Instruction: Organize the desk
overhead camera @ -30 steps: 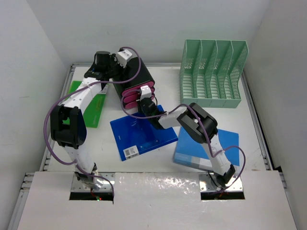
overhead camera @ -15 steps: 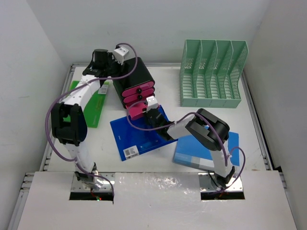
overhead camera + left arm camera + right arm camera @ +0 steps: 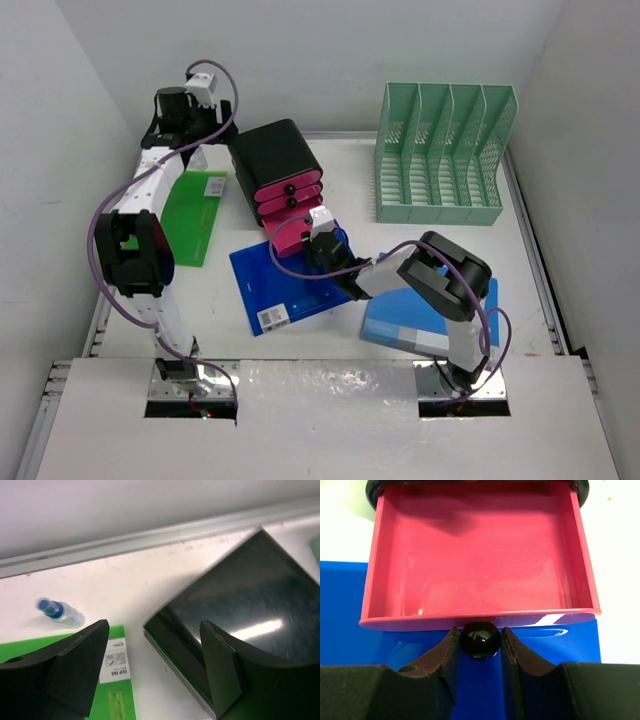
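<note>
**A:** Which step is in hand?

**B:** Opening storage, I'd judge. The right tool (image 3: 479,630) is pinched narrow on the black knob (image 3: 480,641) of the bottom pink drawer (image 3: 480,555). That drawer stands drawn out of the black drawer box (image 3: 272,158), over the blue folder (image 3: 290,285). Its tray shows nothing inside.

**A:** And the other arm?

**B:** The left tool (image 3: 152,630) is spread wide and holds nothing. It is raised over the far-left corner, at about 10 o'clock from the box. Below it, a small blue-capped tube (image 3: 60,612) lies just past the far end of the green clip file (image 3: 190,215).

**A:** What does the next move call for?

**B:** Probably letting go of the knob without nudging the drawer shut. The left tool would then come down squarely on the tube, which looks round and may roll. The open tray lies toward 4 o'clock from there.

**A:** The surface and the room?

**B:** The desk (image 3: 530,250) is flat and white, with a thin metal rim and a shiny foil strip at 6 o'clock. Plain white walls close in on three sides. A green file rack (image 3: 440,150) stands at 1 o'clock. A pale blue folder (image 3: 430,318) lies at 5 o'clock, partly under the right arm.
</note>
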You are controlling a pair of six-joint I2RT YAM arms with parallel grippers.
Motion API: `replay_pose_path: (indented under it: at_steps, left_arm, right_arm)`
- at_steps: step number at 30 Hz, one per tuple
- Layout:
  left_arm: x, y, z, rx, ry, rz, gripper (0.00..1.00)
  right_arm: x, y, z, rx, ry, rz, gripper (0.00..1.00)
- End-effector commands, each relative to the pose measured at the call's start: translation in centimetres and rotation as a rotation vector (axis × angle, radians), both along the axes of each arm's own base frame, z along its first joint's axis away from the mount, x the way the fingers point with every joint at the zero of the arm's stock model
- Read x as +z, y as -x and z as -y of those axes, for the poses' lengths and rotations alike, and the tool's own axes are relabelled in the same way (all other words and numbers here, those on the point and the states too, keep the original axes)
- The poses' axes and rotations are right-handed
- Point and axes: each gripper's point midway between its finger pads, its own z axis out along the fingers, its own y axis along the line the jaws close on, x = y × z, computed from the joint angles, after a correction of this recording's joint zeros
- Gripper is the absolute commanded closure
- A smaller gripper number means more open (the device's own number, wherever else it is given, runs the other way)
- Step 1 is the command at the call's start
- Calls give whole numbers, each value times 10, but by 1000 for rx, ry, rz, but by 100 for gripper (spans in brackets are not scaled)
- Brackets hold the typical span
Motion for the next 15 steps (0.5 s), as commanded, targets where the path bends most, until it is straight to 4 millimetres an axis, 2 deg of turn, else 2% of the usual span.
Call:
replay_pose_path:
  at_steps: [1, 2, 3, 4, 5, 6, 7, 8, 9, 10, 13, 14, 15]
  left_arm:
    - [56, -21, -27, 149, 78, 165, 28]
    - [56, -25, -35, 175, 72, 170, 27]
    - [44, -33, -42, 226, 87, 148, 26]
    - [38, -36, -46, 251, 86, 134, 25]
    - [42, -41, -50, 277, 86, 142, 23]
    - [27, -48, -60, 344, 85, 118, 22]
    - [29, -53, -65, 373, 87, 123, 22]
    - [27, -56, -72, 418, 85, 122, 21]
    - [15, -61, -78, 448, 76, 101, 21]
    - [19, -64, -82, 474, 76, 112, 21]
    - [15, -70, -97, 563, 55, 130, 18]
    - [16, -70, -105, 612, 52, 140, 12]
    - [7, -72, -109, 640, 48, 131, 10]
  right_arm:
    - [32, 7, -16, 46, -79, 49, 77]
    - [34, 8, -17, 50, -78, 49, 70]
    - [36, 10, -19, 62, -82, 48, 62]
    - [37, 12, -20, 69, -81, 46, 47]
    - [36, 14, -21, 80, -70, 39, 42]
    - [37, 15, -23, 93, -72, 36, 38]
    - [38, 17, -23, 102, -59, 31, 33]
    - [37, 19, -23, 109, -52, 28, 32]
    - [38, 22, -24, 117, -49, 25, 31]
    - [40, 24, -24, 122, -46, 25, 30]
    - [40, 33, -21, 138, -37, 21, 30]
    - [41, 36, -20, 141, -39, 22, 30]
    - [42, 37, -20, 145, -40, 21, 30]
